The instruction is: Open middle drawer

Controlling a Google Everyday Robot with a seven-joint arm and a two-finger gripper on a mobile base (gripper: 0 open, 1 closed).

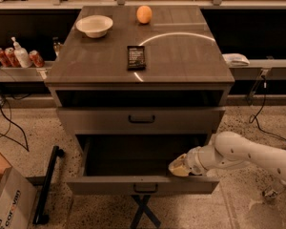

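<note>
The middle drawer (109, 185) is a grey-brown flat front with a small dark loop handle (145, 188). It stands pulled far out toward the camera, and its dark inside (128, 159) shows. My gripper (179, 167), on a white arm coming from the right, sits at the drawer's right side just behind the top edge of its front. The top drawer (141, 119) above is pushed out only a little. The lowest drawer is hidden under the open one.
On the cabinet top (181, 56) lie a white bowl (94, 25), an orange (144, 14) and a dark phone-like object (136, 57). Cans and a bottle (16, 57) stand on a shelf at left. A cardboard box (5, 202) and a black bar (46, 185) are on the floor at left.
</note>
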